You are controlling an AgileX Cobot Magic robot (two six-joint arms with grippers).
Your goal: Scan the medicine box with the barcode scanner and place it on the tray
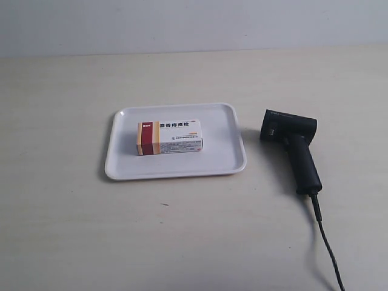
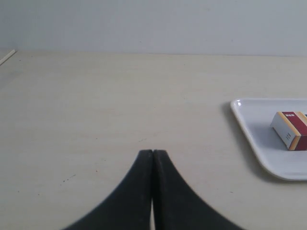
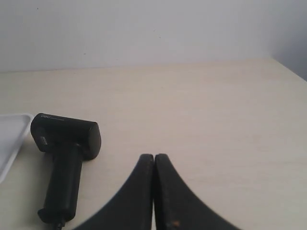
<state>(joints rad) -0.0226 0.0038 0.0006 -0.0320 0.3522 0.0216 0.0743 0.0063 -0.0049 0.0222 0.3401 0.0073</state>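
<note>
The medicine box (image 2: 290,129) lies flat on the tray (image 2: 249,127), ahead of the left end effector (image 2: 152,152) and well off to one side of it, near the edge of the left wrist view. Both end effectors are closed, fingers pressed together with no gap, and neither holds anything. Nearest the right end effector (image 3: 154,156), just ahead and to its side, the barcode scanner (image 3: 64,153) lies on its side on the desk (image 1: 60,230); a corner of the tray shows just past the scanner's head.

The box already rests on the tray, so the main risk is, I judge, skipping or botching the scan: whether a barcode faces upward cannot be told from these pictures, and if it sits on a hidden face, the box must be lifted and turned. Closed fingers must open first; coming down on the low box while shut would shove it across the smooth tray or slide the tray itself. The scanner's thin cable (image 1: 327,248) trails off the handle end toward the near edge of the exterior view and could drag or snag as the scanner is raised, twisting its aim.

The box's long axis runs along the tray's long side, its dark red and tan band pointing away from the scanner. The scanner's handle runs toward the near edge, its head at the far end, pointing toward the tray.
</note>
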